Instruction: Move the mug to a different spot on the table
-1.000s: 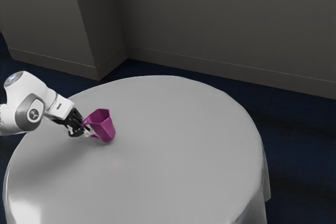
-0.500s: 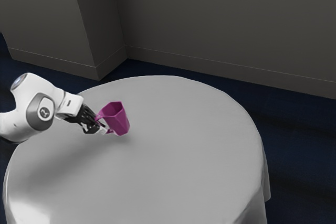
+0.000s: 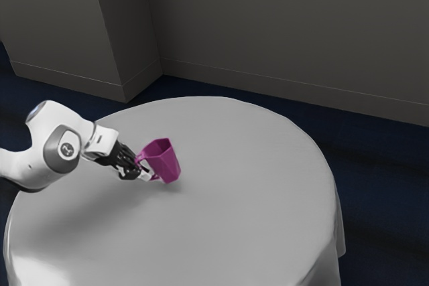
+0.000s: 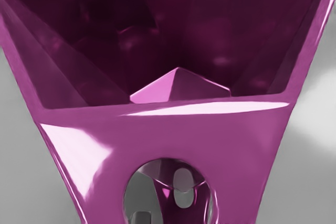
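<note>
A magenta angular mug [image 3: 164,159] is tilted just above the round white table [image 3: 255,185], left of the table's middle in the exterior view. My black gripper [image 3: 141,169] comes in from the exterior view's left and is shut on the mug's handle side. In the wrist view the mug [image 4: 168,114] sits right under my hand, its dark inside facing the camera and its handle loop [image 4: 168,192] closest to me.
The table's white cloth hangs over the edge on the exterior view's right. Dark blue floor [image 3: 375,159] surrounds the table, with grey walls [image 3: 268,25] behind. Broad bare tabletop lies toward the exterior view's right and front.
My arm has carried the mug steadily toward the exterior view's right, a little nearer the table's middle, with the grip unchanged.
</note>
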